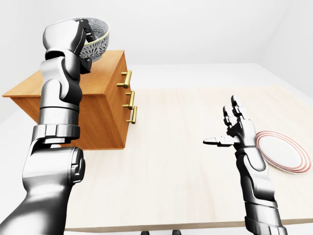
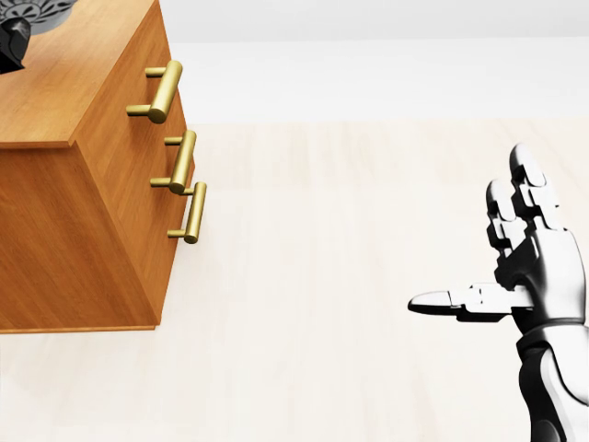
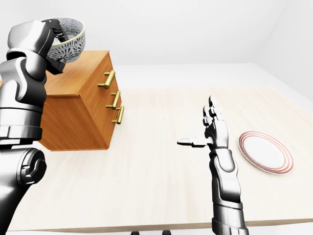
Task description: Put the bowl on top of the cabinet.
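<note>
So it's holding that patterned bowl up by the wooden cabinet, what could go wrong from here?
The left hand seems to grip the bowl only at its rim, well above the cabinet, so it might slip and fall. If it is let go from that height, or too near the top's edge, it could bounce or roll off onto the table.

The wooden cabinet (image 2: 64, 184) is filling the left of the frame, its three brass handles (image 2: 179, 161) facing right toward the pale tabletop (image 2: 322, 304). In the upper left corner a patterned bowl (image 2: 37, 11) is peeking in above the cabinet top, the black left hand (image 2: 11, 48) just under it. The right hand (image 2: 536, 267) is hovering at the lower right, fingers spread upward, thumb pointing left
</note>
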Available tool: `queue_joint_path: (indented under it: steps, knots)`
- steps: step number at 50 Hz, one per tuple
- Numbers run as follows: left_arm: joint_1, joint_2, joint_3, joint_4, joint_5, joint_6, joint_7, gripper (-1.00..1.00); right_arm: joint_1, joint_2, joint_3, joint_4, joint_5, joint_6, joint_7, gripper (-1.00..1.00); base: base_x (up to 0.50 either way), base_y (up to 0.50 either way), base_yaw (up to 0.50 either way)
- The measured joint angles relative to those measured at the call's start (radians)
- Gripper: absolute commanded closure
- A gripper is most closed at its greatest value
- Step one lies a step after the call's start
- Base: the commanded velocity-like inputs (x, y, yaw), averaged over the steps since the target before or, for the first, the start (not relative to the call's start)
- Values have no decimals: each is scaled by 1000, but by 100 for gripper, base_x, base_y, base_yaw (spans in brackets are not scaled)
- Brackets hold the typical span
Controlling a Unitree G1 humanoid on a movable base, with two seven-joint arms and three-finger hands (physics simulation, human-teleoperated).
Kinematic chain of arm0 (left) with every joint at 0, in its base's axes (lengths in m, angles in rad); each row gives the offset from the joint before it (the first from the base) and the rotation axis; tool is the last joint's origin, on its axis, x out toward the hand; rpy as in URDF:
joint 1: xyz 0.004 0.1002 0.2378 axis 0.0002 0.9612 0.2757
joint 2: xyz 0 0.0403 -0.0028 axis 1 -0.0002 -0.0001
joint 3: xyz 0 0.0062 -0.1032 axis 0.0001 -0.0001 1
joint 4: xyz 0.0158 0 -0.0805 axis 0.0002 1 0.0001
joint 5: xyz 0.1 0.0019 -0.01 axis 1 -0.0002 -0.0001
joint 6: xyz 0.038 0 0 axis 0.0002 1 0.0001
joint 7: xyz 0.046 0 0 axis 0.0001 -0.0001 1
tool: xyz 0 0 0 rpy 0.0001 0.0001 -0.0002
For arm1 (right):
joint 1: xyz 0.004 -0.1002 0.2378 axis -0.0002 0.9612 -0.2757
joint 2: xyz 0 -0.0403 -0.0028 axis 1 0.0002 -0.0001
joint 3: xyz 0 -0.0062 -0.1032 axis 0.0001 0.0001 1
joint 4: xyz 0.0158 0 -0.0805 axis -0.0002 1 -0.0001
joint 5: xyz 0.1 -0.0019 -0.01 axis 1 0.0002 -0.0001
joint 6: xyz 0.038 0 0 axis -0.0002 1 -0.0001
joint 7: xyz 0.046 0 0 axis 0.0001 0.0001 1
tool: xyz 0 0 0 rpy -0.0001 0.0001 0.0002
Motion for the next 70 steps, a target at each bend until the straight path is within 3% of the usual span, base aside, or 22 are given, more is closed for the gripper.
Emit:
queue_joint_path:
  steps: [22,38,39,40,60,64,70]
  knots:
    - [37,63,25,-16,3,0,-9,100,-3,-1,-1,-1,6,0,0,-100,0,0,0]
    - [44,80,26,45,-27,0,22,100,-2,-1,-2,-15,10,0,-4,-100,0,0,0]
    - [44,80,26,48,-29,0,23,96,-1,0,-2,-16,10,0,-4,-100,0,0,0]
    - [44,80,25,50,-30,0,25,-100,-1,0,-2,-16,10,0,-4,-100,0,0,0]
    - [37,81,21,3,-12,0,7,-100,6,5,4,-22,5,0,2,-100,0,0,0]
    - [41,81,21,-72,7,0,-41,-100,7,6,4,-22,5,0,3,-100,0,0,0]
    - [10,86,31,-288,56,0,-184,-100,7,8,6,-22,5,0,4,-100,0,0,0]
